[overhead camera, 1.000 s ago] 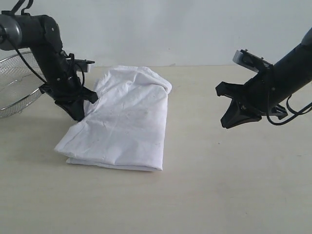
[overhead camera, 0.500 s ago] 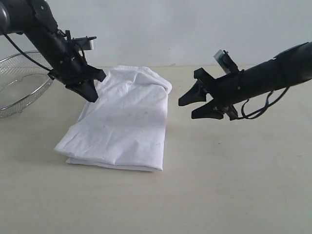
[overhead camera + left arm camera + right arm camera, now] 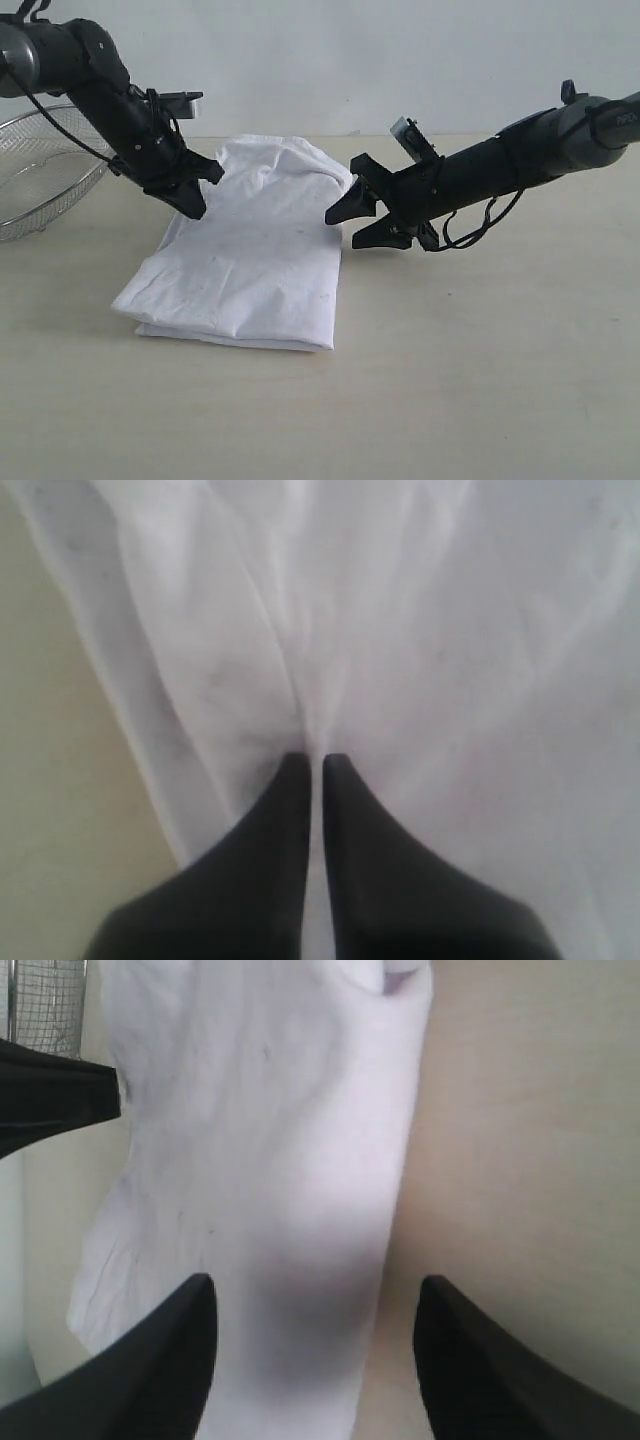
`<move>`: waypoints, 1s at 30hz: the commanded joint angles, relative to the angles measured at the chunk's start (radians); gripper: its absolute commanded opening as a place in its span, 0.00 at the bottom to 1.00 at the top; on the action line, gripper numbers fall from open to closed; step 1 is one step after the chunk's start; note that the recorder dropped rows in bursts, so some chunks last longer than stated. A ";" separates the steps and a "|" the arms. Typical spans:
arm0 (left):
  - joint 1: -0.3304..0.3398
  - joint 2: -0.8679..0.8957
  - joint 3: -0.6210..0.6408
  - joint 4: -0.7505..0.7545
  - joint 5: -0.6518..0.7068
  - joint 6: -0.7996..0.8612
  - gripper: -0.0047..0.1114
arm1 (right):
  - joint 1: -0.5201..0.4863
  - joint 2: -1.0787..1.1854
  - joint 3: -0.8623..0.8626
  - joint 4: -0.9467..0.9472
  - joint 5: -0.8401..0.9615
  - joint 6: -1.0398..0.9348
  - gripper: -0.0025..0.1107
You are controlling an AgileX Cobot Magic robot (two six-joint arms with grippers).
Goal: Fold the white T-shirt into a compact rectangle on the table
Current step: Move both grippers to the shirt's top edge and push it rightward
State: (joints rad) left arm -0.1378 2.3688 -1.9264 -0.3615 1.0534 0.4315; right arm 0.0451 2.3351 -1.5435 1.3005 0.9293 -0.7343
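From the exterior view, the white T-shirt (image 3: 250, 260) lies on the table (image 3: 480, 380) left of the middle. It is already folded into a rough, layered oblong, neat at the near end and rumpled at the far end. The left gripper (image 3: 190, 197) points down at the shirt's far left edge, in front of a wire-mesh basket (image 3: 40, 180). The right gripper (image 3: 346, 228) reaches in low beside the far right edge with its jaws spread. I'd say a last fold or tidying is in hand. The right side would next need to settle over that edge and close on all the layers, matching the left.

In the left wrist view, the two fingers (image 3: 270, 860) are pressed together, their tips against the cloth where a crease runs in. Whether any fabric is pinched between them I cannot tell.

In the right wrist view, the wide-set fingers (image 3: 160, 1370) straddle the shirt's long edge and hold nothing, with bare tabletop on one side.

No lettering, tag or brand is readable in any view, only plain white cloth with faint specks.
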 commanded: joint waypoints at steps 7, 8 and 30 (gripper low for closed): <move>-0.002 0.022 0.000 0.073 0.011 0.006 0.08 | 0.040 0.040 -0.004 0.005 -0.026 0.014 0.49; -0.002 0.022 0.000 0.073 0.011 0.006 0.08 | 0.050 0.044 -0.004 0.007 -0.034 0.014 0.49; -0.002 0.029 0.000 0.059 0.032 0.006 0.08 | 0.164 0.047 -0.004 0.033 -0.151 0.012 0.02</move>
State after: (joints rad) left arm -0.1378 2.3962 -1.9264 -0.2902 1.0610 0.4315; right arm 0.2064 2.3664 -1.5531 1.3531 0.7798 -0.7211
